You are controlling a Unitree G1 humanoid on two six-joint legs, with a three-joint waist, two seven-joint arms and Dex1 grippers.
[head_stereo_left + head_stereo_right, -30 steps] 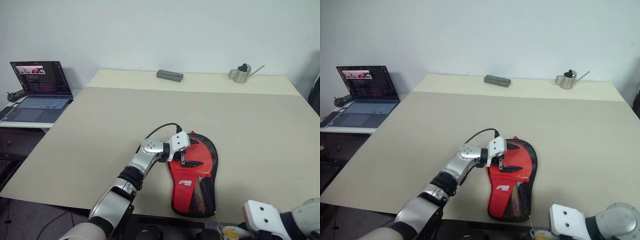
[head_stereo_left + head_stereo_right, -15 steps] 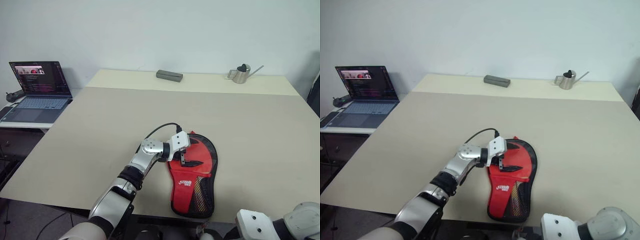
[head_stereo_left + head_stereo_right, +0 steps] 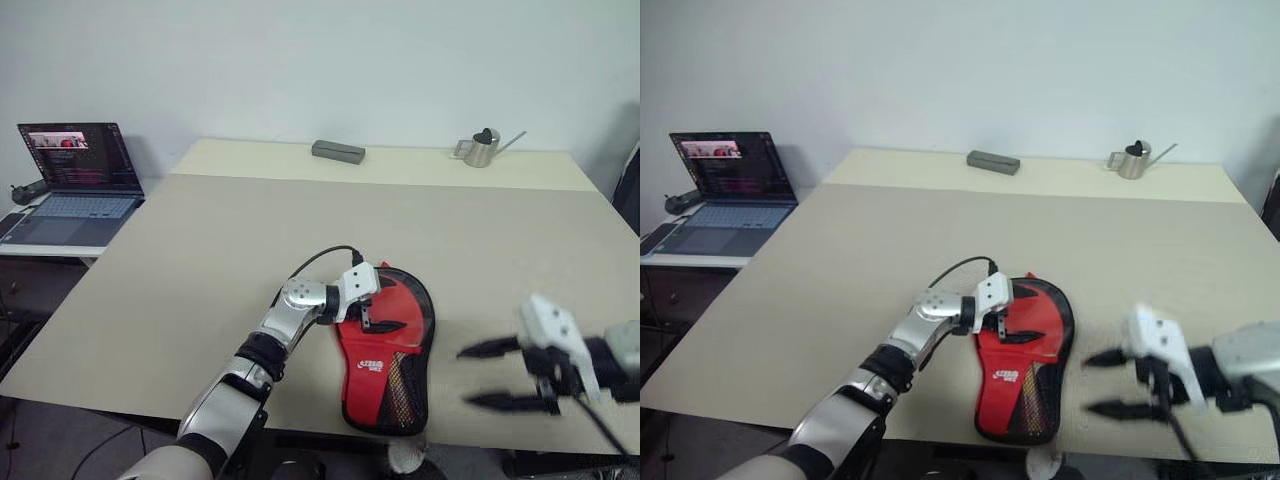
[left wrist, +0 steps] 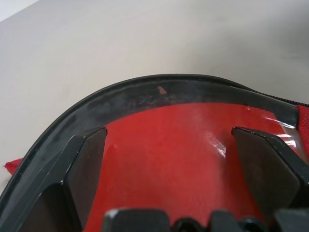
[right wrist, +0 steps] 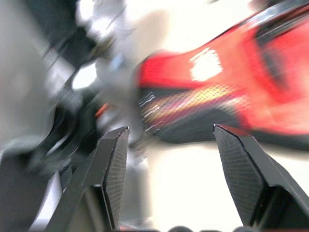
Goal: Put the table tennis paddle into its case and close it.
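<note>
Left eye view: the case (image 3: 388,355) lies closed lengthwise near the table (image 3: 200,260) edge, red paddle (image 3: 400,305) inside, pinned by the wide left gripper (image 3: 368,318), while the empty, spread right gripper (image 3: 478,375) is pointed leftward at it.

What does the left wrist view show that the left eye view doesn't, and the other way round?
Left wrist view: the left gripper's fingers spread wide over the paddle's red face, near the case's black rim.
Left eye view: the whole case near the table's front edge, the open right gripper beside it, a laptop, a watering can and a grey block.
Both: the red paddle in the closed case.
</note>
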